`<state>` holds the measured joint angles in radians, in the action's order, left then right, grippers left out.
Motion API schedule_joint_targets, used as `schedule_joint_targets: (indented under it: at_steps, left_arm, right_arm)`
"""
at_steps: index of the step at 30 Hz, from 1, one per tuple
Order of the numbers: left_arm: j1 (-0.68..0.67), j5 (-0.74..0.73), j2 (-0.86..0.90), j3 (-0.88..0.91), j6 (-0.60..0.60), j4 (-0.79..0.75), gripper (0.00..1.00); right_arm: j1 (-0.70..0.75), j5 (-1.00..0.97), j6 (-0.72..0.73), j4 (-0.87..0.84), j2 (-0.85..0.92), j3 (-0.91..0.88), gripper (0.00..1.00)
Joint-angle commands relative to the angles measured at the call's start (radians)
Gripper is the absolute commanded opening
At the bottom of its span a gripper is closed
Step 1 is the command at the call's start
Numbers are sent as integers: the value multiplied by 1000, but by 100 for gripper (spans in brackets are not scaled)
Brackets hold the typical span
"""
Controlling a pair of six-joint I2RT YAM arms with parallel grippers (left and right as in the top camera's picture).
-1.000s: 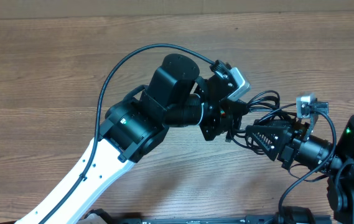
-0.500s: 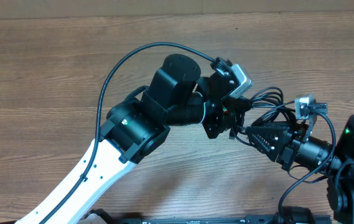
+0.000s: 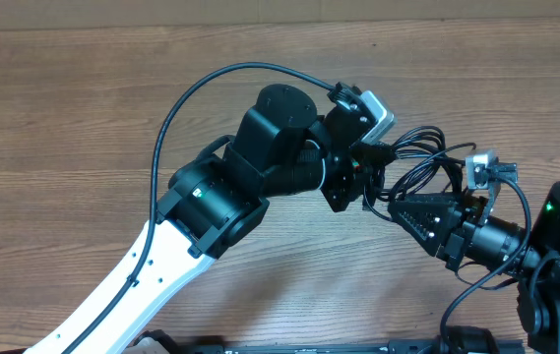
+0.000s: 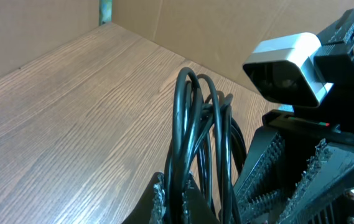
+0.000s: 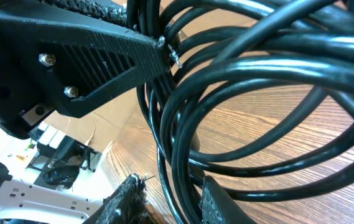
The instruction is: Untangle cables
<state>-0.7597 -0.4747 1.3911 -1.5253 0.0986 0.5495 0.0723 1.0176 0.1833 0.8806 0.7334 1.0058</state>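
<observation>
Overhead: the left gripper (image 3: pixel 366 182) sits right of centre over the wooden table (image 3: pixel 83 118). The right gripper (image 3: pixel 398 208) points at it from the near right, and the two are almost nose to nose. The cables (image 3: pixel 422 157) are one looped black bundle – it bulges out to the right of the left gripper and arches over the right one. I can't separate single strands from up here, and no plug ends show.

Left wrist: my left fingers (image 4: pixel 159 200) are pressed together at the bottom edge, pinching several strands. The loops (image 4: pixel 186 124) rise from the pinch into a tall, narrow arch against the wood. On the right, close beside the loops, I see the right arm's ribbed black fingers (image 4: pixel 270 168) with a silver camera housing (image 4: pixel 285 59) above them.

Right wrist: thick coils (image 5: pixel 257 68) fill most of the view. The right fingers (image 5: pixel 127 202) stand apart at the bottom edge with a few strands running between them – whether they actually bite I cannot tell. A left finger (image 5: pixel 89 56) comes in from the upper left, its tip right at the bundle.
</observation>
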Motion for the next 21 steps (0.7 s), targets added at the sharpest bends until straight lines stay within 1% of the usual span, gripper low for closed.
schedule_joint_targets:
  at_steps: [1,6,8,11,13,17,19,20,21]
  left_arm:
    - [-17,-16,5,-14,21,-12,4]
    - [-41,-18,37,-14,22,-11,4]
    - [-49,-51,51,-14,21,-14,4]
    - [-50,-112,61,-14,21,-29,4]
    - [-50,-114,62,-14,21,-30,4]
    - [-50,-124,62,-14,21,-31,4]
    - [-50,-123,62,-14,21,-29,4]
    - [-49,-116,62,-14,19,-29,4]
    - [-45,-76,62,-14,19,-24,4]
  right_arm:
    - [1,17,-4,-23,-2,3,32]
    - [1,17,0,-55,-2,3,34]
    - [1,16,0,-58,-2,3,37]
    - [1,15,0,-64,2,3,37]
    - [1,15,0,-64,10,3,36]
    - [1,16,0,-64,29,3,26]
    - [1,17,0,-64,37,3,15]
    - [1,20,0,-64,37,3,7]
    - [1,35,0,-65,36,3,4]
